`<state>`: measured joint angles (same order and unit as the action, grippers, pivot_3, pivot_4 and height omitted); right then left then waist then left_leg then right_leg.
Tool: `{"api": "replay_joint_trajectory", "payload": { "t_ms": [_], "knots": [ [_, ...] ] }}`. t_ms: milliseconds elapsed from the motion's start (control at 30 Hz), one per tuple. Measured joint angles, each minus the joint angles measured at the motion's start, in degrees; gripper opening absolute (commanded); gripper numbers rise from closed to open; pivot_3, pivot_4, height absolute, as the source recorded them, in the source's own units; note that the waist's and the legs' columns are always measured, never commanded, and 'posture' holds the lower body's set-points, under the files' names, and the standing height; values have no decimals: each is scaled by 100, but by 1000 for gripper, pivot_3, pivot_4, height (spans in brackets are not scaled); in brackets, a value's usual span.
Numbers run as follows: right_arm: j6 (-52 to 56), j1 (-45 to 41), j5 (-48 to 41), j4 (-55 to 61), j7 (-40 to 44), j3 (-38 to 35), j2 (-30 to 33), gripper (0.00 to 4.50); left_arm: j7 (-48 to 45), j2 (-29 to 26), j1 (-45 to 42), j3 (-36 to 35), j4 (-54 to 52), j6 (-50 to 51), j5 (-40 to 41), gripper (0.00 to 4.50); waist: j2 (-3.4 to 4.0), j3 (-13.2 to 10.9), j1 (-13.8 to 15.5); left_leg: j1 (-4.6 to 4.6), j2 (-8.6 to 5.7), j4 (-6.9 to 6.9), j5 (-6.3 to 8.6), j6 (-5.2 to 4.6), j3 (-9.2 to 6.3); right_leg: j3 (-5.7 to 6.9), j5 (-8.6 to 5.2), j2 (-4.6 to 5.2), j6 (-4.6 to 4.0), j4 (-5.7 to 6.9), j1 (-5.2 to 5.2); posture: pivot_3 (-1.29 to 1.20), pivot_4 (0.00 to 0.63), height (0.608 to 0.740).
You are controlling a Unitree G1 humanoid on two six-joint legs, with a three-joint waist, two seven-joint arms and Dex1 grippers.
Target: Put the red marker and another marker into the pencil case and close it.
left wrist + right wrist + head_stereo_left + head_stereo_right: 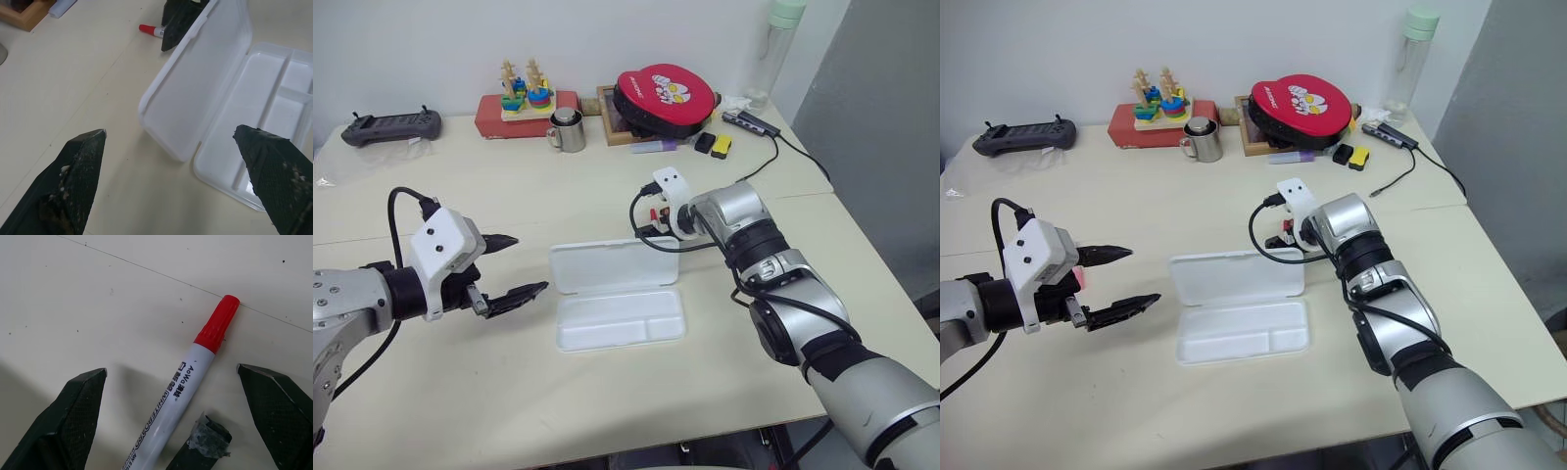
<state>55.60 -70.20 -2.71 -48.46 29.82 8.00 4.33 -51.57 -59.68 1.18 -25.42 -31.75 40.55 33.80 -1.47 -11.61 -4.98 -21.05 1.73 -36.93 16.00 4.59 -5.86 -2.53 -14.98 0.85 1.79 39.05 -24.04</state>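
The right gripper (171, 421), jaws spread, straddles the slim white red-capped marker (188, 387) just behind the open white plastic pencil case (619, 318); closing off-centre could roll it away.

Red marker (172, 396): black print along the white barrel reads "AoWa" with "WHITEBOARD" below it; a few small characters beside the brand are not legible. Red pouch (666, 98) at the back of the desk: cartoon picture with small lettering, too small to read.
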Motion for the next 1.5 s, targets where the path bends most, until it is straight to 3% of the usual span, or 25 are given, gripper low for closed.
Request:
{"api": "replay_joint_trajectory", "payload": {
  "t_ms": [500,1133,1500],
  "knots": [
    [-384,38,367,-38,120,424,-96,286,94,43,-4,5,-1,0,0,4500,0,0,-16,0,1,3,0,0,-3,-1,0,-2,0,2,-1,0,150,740],
    [-517,112,193,424,82,106,-215,246,143,94,11,35,-3,7,6,4500,3,-1,-3,-10,1,5,0,-1,-6,2,0,-2,0,-2,-8,0,150,740],
    [-768,-17,-84,2023,1072,285,658,246,-87,140,218,-477,9,327,600,4500,4,-2,15,-42,1,1,0,0,-20,15,0,-1,1,-6,-29,0,150,740]
  ]
}}
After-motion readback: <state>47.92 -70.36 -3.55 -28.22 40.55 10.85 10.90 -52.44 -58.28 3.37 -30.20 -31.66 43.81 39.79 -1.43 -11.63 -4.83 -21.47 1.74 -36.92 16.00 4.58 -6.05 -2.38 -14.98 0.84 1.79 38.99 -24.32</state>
